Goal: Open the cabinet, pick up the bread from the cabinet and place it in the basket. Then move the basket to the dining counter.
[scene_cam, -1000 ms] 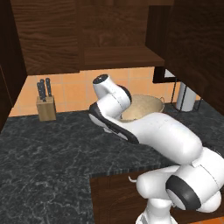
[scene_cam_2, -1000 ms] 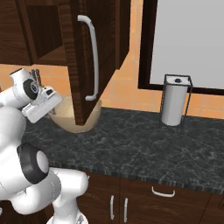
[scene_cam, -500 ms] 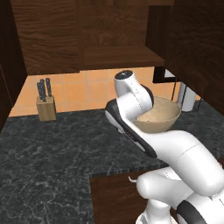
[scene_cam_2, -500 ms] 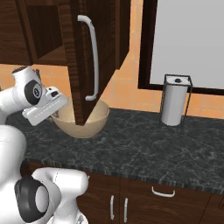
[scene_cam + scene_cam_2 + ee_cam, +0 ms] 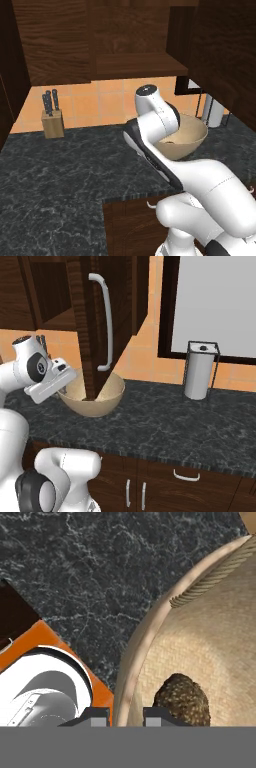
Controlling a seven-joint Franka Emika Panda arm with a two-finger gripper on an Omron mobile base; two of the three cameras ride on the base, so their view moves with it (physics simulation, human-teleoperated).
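Gripper (image 5: 126, 716) apparently clamped on rim

A rendered home kitchen is shown. A black marbled countertop (image 5: 165, 426) is set below a dark wood wall cabinet (image 5: 95, 316), with orange wall tiles (image 5: 95, 102) between them. A knife block (image 5: 52, 122) and a paper-towel holder (image 5: 199, 372) are stood on that countertop, and drawers with small handles (image 5: 186, 476) are fitted beneath it.

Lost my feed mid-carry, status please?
Hand shut on basket rim. Bread inside basket. Open cabinet door hangs just in front of basket.
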